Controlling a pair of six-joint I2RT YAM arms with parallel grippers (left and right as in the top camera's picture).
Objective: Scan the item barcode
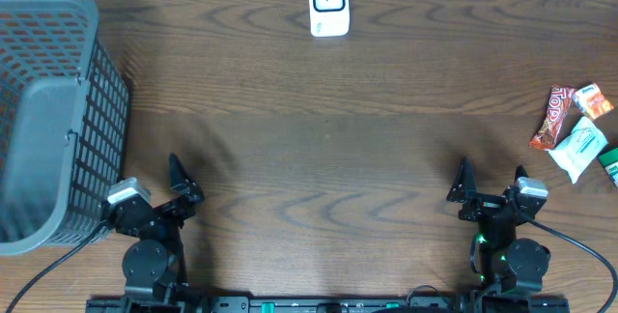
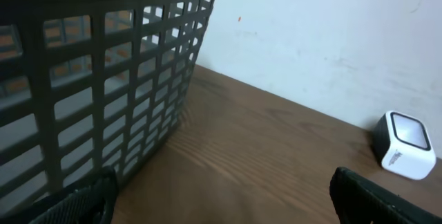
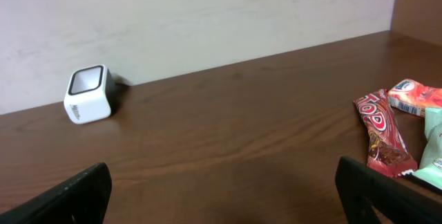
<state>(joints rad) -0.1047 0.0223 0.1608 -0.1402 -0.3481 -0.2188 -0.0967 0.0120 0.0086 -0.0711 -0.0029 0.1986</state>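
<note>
The white barcode scanner (image 1: 328,4) stands at the table's far edge, also seen in the left wrist view (image 2: 406,144) and the right wrist view (image 3: 88,94). Several snack items lie at the far right: a red bar (image 1: 552,117) (image 3: 382,134), an orange packet (image 1: 593,99) (image 3: 414,96) and a white-green packet (image 1: 577,147) (image 3: 435,148). My left gripper (image 1: 185,180) (image 2: 221,207) hovers open near the front left, holding nothing. My right gripper (image 1: 492,183) (image 3: 224,196) is open near the front right, empty, short of the snacks.
A tall grey mesh basket (image 1: 53,110) (image 2: 103,79) fills the left side, close beside my left gripper. A green item (image 1: 610,163) pokes in at the right edge. A pale wall runs behind the table.
</note>
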